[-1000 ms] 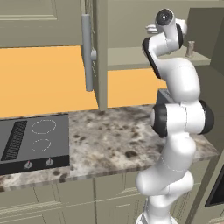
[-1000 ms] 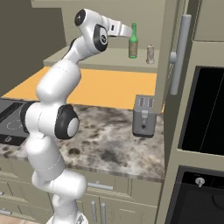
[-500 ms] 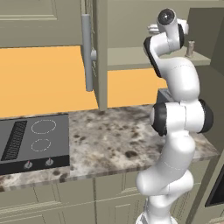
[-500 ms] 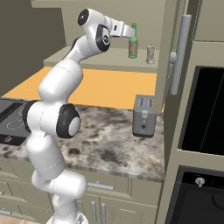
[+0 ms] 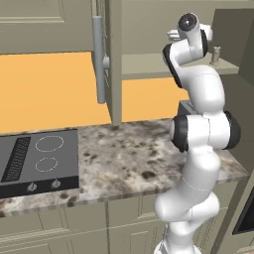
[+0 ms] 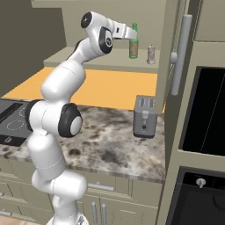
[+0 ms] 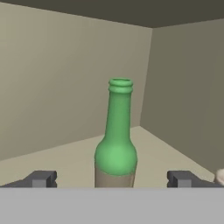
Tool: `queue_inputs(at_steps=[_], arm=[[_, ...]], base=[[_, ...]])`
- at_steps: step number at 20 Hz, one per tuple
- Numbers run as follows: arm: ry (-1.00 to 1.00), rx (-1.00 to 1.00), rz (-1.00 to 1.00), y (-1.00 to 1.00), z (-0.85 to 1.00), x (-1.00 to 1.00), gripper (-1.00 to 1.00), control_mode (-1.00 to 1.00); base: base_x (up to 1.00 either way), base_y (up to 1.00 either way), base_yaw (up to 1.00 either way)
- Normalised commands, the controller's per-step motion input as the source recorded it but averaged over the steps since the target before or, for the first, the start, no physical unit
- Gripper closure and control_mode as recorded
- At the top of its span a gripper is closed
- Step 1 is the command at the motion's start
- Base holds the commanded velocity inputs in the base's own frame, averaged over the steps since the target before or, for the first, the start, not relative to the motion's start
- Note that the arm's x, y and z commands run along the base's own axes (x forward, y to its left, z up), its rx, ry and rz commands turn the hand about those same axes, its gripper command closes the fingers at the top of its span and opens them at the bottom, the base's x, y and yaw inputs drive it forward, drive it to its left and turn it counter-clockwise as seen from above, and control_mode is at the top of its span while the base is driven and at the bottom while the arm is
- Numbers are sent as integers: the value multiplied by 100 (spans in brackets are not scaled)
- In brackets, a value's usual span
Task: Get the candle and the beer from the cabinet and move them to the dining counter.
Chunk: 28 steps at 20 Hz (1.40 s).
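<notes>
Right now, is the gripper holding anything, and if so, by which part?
Nothing is held. The gripper is open, its fingers standing wide apart on either side of the slim green glass beer bottle on the cabinet shelf, not touching it.

The white Franka arm with dark joints rises from the lower right of the left base view and the lower left of the right base view, bends at a dark elbow joint near mid-frame, then climbs to the upper part of both frames. Its wrist turns level there, so the two-finger gripper (image 6: 130, 33) points sideways toward the upper centre of the right base view. In the hand view the gripper (image 7: 114, 178) has its dark fingertips (image 7: 41, 178) spread wide apart, clasping nothing.
</notes>
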Motion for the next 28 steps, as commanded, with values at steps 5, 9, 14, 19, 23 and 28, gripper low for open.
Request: queue_inputs(at_steps=[5, 9, 14, 19, 23, 28], arm=[[0, 0, 0, -20, -11, 14, -100, -100], [0, 0, 0, -17, -2, 12, -100, -100], [0, 0, 0, -3, 0, 8, -100, -100], [0, 0, 0, -5, -6, 13, -100, -100], [0, 0, 0, -9, -11, 16, -100, -100], [0, 0, 0, -7, -5, 8, -100, -100]], base=[[0, 0, 0], [0, 0, 0], [0, 0, 0], [0, 0, 0], [0, 0, 0], [0, 0, 0]])
